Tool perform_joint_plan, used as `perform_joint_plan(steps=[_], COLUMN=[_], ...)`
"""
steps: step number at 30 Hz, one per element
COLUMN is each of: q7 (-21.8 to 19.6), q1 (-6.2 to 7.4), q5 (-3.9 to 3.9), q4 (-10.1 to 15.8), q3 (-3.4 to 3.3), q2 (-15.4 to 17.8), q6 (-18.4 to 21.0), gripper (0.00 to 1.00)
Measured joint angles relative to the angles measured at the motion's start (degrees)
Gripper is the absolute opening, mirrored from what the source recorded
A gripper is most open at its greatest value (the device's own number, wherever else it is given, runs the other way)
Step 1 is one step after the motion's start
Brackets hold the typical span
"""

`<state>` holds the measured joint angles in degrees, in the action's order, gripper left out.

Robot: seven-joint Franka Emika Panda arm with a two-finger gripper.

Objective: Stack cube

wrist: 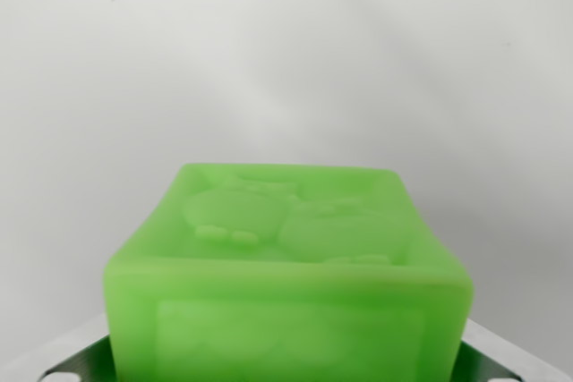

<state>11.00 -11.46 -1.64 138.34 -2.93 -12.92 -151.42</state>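
Green cube (286,266) filling the wrist view's lower middle, apparently sitting between metal pincer (286,366) parts glimpsed at both bottom corners, grip impossible to confirm, no second cube showing, stacking seemingly remaining ahead over the pale tabletop (286,51).

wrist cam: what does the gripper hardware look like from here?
Very little shows. Only two fingertips peek out at the bottom corners, one either side of the green cube: flat, silver-grey, brushed-metal look, with dark edges underneath. No cables, markings or arm links are in view.
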Motion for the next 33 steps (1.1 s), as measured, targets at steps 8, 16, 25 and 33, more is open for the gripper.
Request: perform_joint_plan(steps=[8,16,25,33], q7=[-0.7,-5.1,-10.6,-15.5], q1=[0.01,0.95,1.99,2.92], q5=[0.31,0.33,0.33,0.33], q4=[0.0,-2.1,-4.8,-7.3], q3=[-0.05,-0.04,-0.05,-0.05], q2=[3.2,1.6,0.1,-1.5], q6=[3.1,3.8,4.9,5.8], gripper=[0.00,0.00,0.00,0.00])
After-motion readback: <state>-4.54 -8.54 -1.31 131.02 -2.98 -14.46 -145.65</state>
